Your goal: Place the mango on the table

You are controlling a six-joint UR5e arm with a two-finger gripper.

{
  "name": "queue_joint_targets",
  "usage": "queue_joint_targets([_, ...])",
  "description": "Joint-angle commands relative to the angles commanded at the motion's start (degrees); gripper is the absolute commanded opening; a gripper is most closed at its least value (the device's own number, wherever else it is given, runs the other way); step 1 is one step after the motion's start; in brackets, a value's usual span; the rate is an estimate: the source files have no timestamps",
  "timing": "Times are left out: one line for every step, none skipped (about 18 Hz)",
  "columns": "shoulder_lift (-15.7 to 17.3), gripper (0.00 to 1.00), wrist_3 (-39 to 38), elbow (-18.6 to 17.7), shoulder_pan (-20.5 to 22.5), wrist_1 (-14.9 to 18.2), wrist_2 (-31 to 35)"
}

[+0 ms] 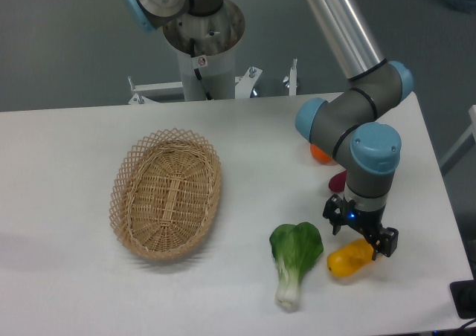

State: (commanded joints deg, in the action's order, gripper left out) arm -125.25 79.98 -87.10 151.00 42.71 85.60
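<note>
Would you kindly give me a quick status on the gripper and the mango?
Gripper low over the mango, jaws astride its upper end; grip unclear. Mango lying on the table. Bok choy just beside it, apart.

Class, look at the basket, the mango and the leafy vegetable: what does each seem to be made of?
Basket: woven wicker or rattan, tan, with open lattice rim.
Mango: smooth glossy yellow-orange skin; possibly plastic, but real fruit cannot be ruled out.
Leafy vegetable: even green leaves and white stalk with slight sheen, likely plastic too.
</note>
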Motion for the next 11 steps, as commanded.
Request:
queue_joint_targets([0.4, 1.00, -0.8, 0.1, 0.0, 0.1, 0.1])
queue_joint_targets([0.9, 1.00, -1.5, 0.0, -0.1, 0.2, 0.3])
queue_joint_targets([1.1, 1.00, -2.7, -0.3, -0.2, 0.2, 0.3])
queue_joint_targets([1.2, 1.00, -3.9, -0.4, -0.3, 0.1, 0.2])
queue_joint_targets([1.5, 1.00, -4.7, -0.2, -0.4, 0.1, 0.2])
queue_joint_targets([2.2, 1.00, -4.7, -0.1, -0.5, 0.2, 0.4])
queue_joint_targets([3.0, 1.00, -4.3, -0.1, -0.5, 0.2, 1.1])
queue_joint_targets([4.3, 1.00, -4.2, -0.3, -0.5, 0.3, 1.7])
queue_joint_targets([5.5, 1.00, -4.3, -0.1, -0.5, 0.5, 1.8])
queue_joint_targets([6.9, 1.00, -4.2, -0.3, -0.4, 0.9, 1.9])
queue_joint_targets([8.8, 1.00, -4.2, -0.9, -0.4, 1.2, 2.0])
